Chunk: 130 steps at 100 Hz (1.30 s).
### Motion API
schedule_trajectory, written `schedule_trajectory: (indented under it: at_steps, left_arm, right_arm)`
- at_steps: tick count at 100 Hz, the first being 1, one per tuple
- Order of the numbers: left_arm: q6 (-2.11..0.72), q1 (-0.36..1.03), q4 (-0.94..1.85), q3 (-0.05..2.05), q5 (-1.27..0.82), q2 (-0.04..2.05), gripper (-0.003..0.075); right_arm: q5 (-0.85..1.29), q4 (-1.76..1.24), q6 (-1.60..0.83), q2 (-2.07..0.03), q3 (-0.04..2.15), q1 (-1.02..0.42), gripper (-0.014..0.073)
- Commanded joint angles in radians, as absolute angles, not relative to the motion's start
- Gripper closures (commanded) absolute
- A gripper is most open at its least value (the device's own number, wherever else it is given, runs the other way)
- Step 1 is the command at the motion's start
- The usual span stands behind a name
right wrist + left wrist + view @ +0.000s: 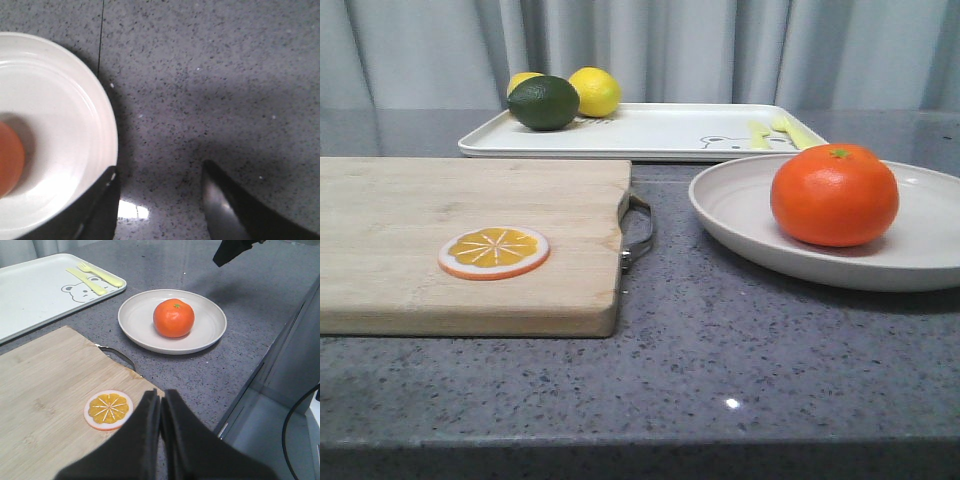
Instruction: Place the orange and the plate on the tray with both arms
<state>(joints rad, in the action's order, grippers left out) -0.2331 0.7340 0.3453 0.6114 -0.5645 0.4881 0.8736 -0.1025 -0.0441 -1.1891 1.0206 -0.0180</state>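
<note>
Right wrist view shows the right gripper (pixel 160 200) spread open and empty, one finger (pixel 97 210) overlapping the plate (pixel 60 125) rim, so this arm is nearer. Front view: the orange (pixel 834 194) sits in the plate at 3 o'clock, the tray (pixel 650 132) behind at 12. The left gripper (pixel 161 435) hangs pressed closed, empty, over the cutting board (pixel 45 395).

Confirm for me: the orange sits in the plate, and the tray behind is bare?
Not quite. The orange does sit in the plate, but the tray is not bare: the front view shows an avocado and two lemons on its left end.
</note>
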Motion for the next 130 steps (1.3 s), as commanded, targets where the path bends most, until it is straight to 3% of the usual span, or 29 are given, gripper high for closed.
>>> schedule_trajectory:
  at_steps: [1, 31, 64, 100, 130]
  left_arm:
    - [-0.235, 0.733, 0.362, 0.637, -0.490, 0.491, 0.0740]
    - [-0.235, 0.733, 0.362, 0.637, -0.490, 0.491, 0.0740]
    - [-0.235, 0.733, 0.362, 0.637, -0.490, 0.491, 0.0740]
    - [-0.235, 0.733, 0.362, 0.637, -0.490, 0.491, 0.0740]
    - [-0.235, 0.733, 0.362, 0.637, -0.490, 0.491, 0.0740]
  right_arm:
    - [0.889, -0.125, -0.059, -1.231, 1.083, -0.048, 0.0200]
    - [0.907, -0.177, -0.040, -1.411, 1.128, -0.106, 0.0200]
    - [0.902, -0.182, -0.039, -1.473, 1.130, -0.106, 0.0208]
    - [0.902, -0.182, -0.036, -1.482, 1.130, -0.106, 0.0530]
    - [0.896, -0.182, -0.010, -1.482, 1.130, -0.106, 0.0648]
